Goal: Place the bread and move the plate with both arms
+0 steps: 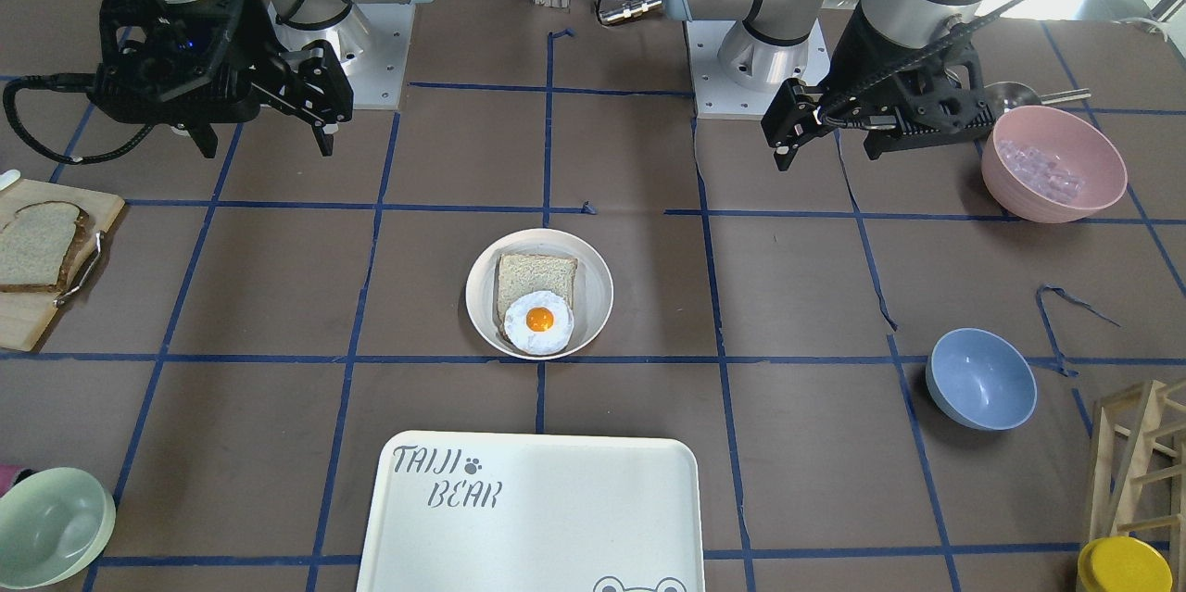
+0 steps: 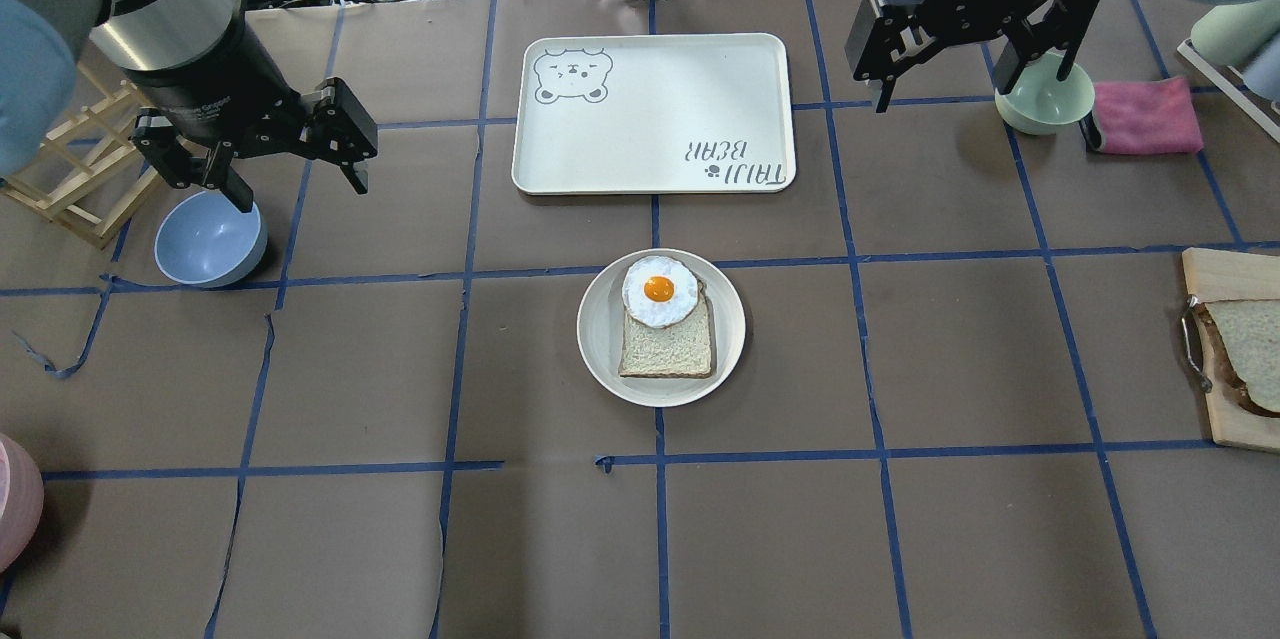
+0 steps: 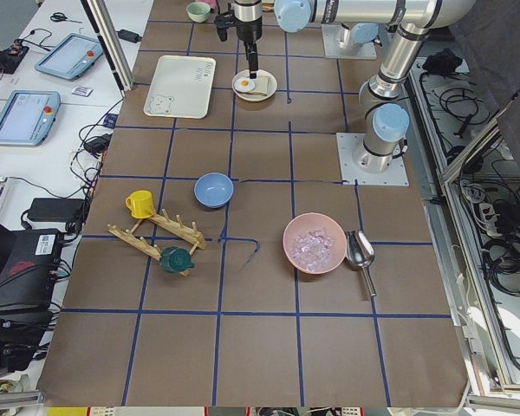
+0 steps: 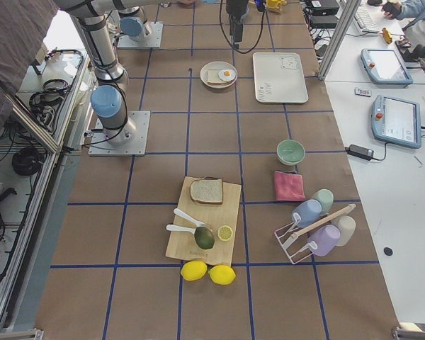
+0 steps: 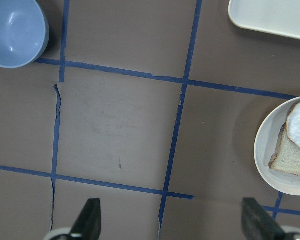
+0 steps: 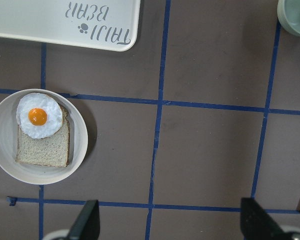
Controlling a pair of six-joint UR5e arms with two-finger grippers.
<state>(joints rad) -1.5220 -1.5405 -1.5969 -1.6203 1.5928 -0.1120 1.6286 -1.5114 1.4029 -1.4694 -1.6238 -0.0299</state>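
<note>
The bread (image 1: pixel 37 245), grey-white with a dark crust, lies on a wooden cutting board (image 1: pixel 28 323) at the table's end on my right side; it also shows in the overhead view (image 2: pixel 1248 351). The round cream plate (image 2: pixel 600 329) sits mid-table and holds a pale square slice (image 2: pixel 666 349) with a fried egg (image 2: pixel 659 291) on it. My left gripper (image 2: pixel 300 189) hangs open and empty above the table, beside the blue bowl (image 2: pixel 210 239). My right gripper (image 2: pixel 945 94) hangs open and empty near the green bowl (image 2: pixel 1045 99). Both are far from the plate (image 1: pixel 482 296).
The white "TAIJI BEAR" tray (image 2: pixel 650 114) lies just beyond the plate. A pink cloth (image 2: pixel 1145 114) lies beside the green bowl. A pink bowl (image 1: pixel 1053 164) and a wooden rack (image 2: pixel 75 179) stand on my left side. Cutlery lies on the cutting board (image 2: pixel 1220 289).
</note>
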